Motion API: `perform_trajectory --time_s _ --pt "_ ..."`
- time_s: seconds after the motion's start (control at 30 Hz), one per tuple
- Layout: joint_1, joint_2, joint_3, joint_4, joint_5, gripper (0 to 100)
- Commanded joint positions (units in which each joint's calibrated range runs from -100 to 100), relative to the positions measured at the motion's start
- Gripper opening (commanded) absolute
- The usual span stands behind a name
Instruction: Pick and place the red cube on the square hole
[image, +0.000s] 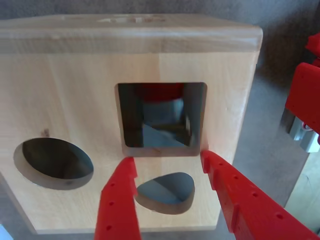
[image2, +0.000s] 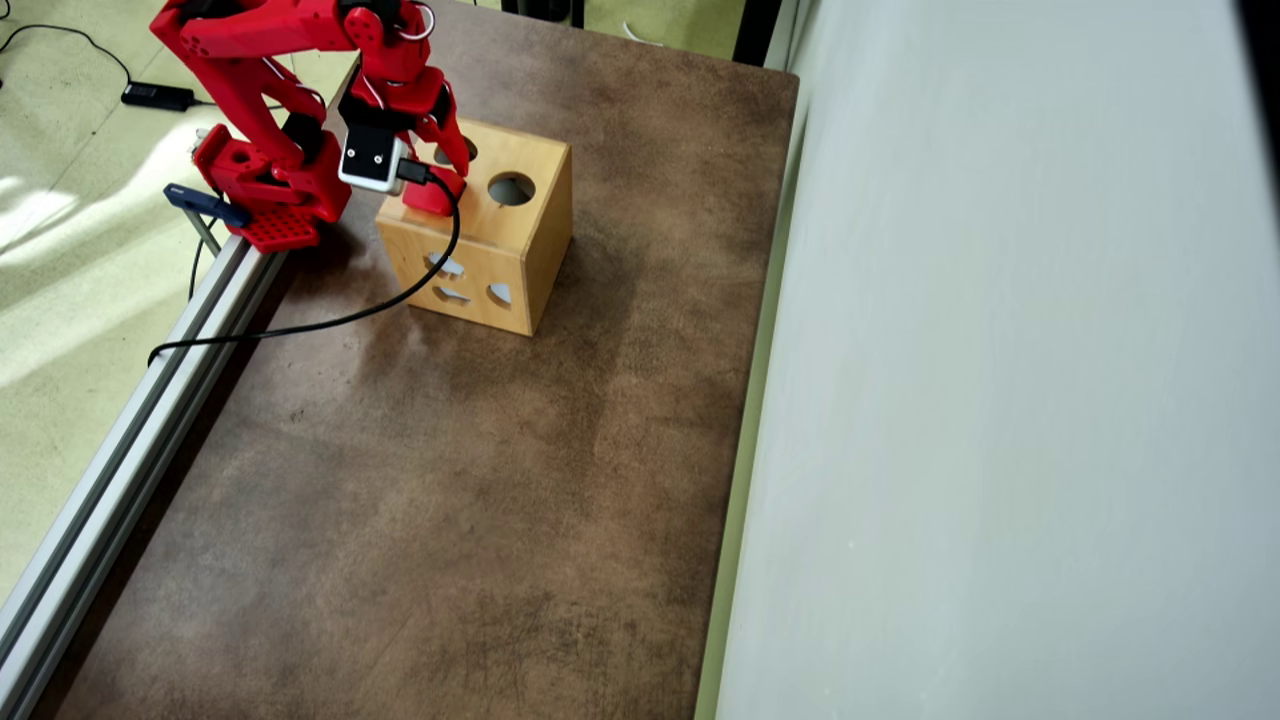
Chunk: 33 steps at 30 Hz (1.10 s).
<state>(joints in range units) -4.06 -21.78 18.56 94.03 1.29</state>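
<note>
A wooden shape-sorter box (image: 75, 100) fills the wrist view. Its square hole (image: 131, 120) is in the middle of the top face. A red shape, apparently the red cube (image: 160, 93), shows inside the box through the far part of the hole. My red gripper (image: 167, 157) is open and empty just above the box top, one fingertip at each near corner of the square hole. In the overhead view the gripper (image2: 445, 175) hangs over the box (image2: 500, 250) at the table's far left.
The box top also has an oval hole (image: 35, 170) and a rounded triangular hole (image: 155, 205). The arm's red base (image2: 270, 190) sits left of the box by an aluminium rail (image2: 120, 450). A brown table (image2: 450, 500) stretches forward; a white wall (image2: 1000, 400) is right.
</note>
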Motion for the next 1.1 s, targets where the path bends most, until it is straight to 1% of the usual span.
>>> perform_trajectory --time_s 0.0,0.23,0.37,0.47,0.6,1.07 --pt "-0.4 1.0 0.0 0.2 0.2 14" --pt "-0.4 0.7 -0.2 0.2 0.2 12" --pt "-0.4 -4.1 -0.2 0.2 0.2 12" --pt "-0.4 -8.8 -0.2 0.2 0.2 9" --pt "-0.4 -16.6 -0.2 0.2 0.2 2" --pt "-0.4 -46.3 0.7 0.3 -0.2 2"
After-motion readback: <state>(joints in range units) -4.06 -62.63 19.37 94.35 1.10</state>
